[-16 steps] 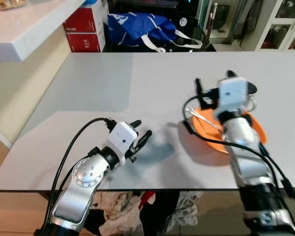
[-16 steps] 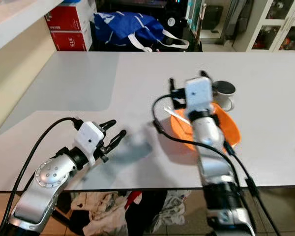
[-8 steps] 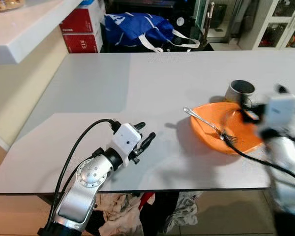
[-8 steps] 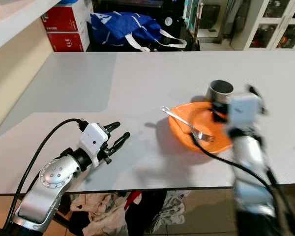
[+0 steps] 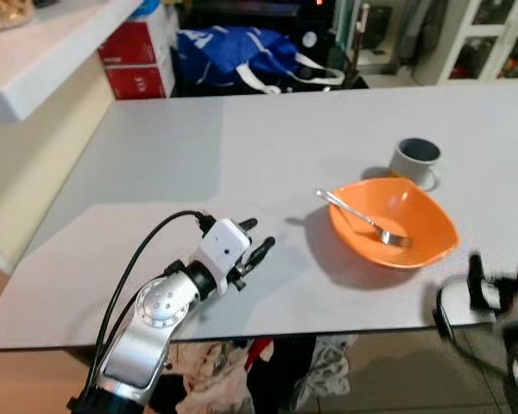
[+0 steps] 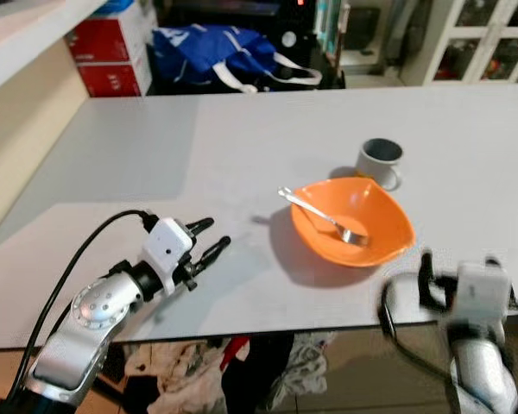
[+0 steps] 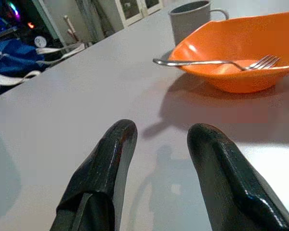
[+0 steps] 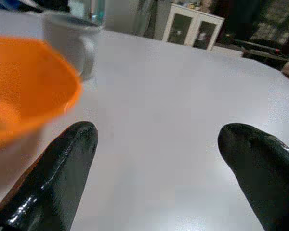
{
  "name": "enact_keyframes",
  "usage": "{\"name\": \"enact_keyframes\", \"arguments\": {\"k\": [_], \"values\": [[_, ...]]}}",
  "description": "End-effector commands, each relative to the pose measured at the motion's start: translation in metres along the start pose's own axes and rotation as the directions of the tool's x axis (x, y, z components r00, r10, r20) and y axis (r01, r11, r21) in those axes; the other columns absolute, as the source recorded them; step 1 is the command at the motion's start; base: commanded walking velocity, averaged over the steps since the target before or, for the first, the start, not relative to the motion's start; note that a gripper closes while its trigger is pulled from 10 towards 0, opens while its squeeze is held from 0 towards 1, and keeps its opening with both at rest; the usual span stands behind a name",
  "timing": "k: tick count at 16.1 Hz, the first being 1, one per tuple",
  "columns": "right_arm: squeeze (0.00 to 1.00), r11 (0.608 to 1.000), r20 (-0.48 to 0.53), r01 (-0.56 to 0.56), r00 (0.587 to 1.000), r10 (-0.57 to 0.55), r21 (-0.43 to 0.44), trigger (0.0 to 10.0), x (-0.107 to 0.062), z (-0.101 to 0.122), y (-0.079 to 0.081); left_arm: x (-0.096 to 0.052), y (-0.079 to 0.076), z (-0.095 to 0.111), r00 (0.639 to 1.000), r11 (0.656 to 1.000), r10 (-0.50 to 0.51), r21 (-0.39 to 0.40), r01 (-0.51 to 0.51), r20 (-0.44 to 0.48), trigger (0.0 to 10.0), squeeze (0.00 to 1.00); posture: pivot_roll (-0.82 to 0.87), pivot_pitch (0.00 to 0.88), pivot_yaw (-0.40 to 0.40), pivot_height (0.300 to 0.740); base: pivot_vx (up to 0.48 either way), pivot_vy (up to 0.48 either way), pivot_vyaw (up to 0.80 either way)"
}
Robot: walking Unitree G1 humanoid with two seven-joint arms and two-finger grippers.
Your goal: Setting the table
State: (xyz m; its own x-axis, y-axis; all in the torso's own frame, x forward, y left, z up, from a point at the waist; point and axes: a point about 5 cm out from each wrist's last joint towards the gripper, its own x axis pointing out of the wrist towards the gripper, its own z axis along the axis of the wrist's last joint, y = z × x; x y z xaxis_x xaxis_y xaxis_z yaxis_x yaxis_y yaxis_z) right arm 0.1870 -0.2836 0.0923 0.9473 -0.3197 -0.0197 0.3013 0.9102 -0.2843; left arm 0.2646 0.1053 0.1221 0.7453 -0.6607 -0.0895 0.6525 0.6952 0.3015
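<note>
1. Left end effector (image 5: 257, 250) rests low over the grey table (image 5: 242, 155), in the lower left part of the left eye view; its two black fingers (image 7: 106, 163) stand a little apart and hold nothing.
2. Right end effector (image 8: 159, 159) is at the near edge of the table, in the lower right corner of the right eye view, blurred there; in the right wrist view its fingers are spread wide and empty.
3. An orange bowl (image 5: 395, 222) stands on the table in the right half of the frame, well apart from the left end effector and near the right one.
4. A metal fork (image 5: 363, 219) lies in the bowl, tines down inside and the handle leaning over the rim toward the left.
5. A grey mug (image 5: 414, 160) stands upright just beside the bowl, on its far side, with the handle to the right.
6. Beyond the far edge of the table a blue bag (image 5: 233, 53) with white straps lies in the upper middle of the frame, and red boxes (image 5: 138, 69) stand at upper left under a white shelf (image 5: 43, 60).
</note>
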Motion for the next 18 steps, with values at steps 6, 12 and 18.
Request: {"name": "enact_keyframes", "arguments": {"k": [6,12,18], "values": [[0.0,0.982,0.072,-0.182,0.981,0.178,0.043,10.0,0.013,0.02,0.057,0.004,0.004,0.004,1.0,1.0,-0.007,0.009,0.006,0.014,10.0,0.0,-0.04,0.0,0.072,0.74,0.0,0.0,0.0],[0.0,0.96,0.069,-0.263,0.964,0.257,0.094,0.0,0.022,0.024,0.087,0.003,0.006,0.004,1.0,1.0,0.005,0.016,-0.005,0.012,10.0,0.0,-0.01,0.0,0.068,0.74,0.0,0.0,0.0],[0.0,0.982,0.232,-0.187,0.955,0.186,-0.017,0.0,0.028,0.055,0.076,0.003,0.005,0.003,1.0,1.0,-0.005,0.021,0.004,0.016,10.0,0.0,-0.03,0.0,0.076,0.74,0.0,0.0,0.0]]}}
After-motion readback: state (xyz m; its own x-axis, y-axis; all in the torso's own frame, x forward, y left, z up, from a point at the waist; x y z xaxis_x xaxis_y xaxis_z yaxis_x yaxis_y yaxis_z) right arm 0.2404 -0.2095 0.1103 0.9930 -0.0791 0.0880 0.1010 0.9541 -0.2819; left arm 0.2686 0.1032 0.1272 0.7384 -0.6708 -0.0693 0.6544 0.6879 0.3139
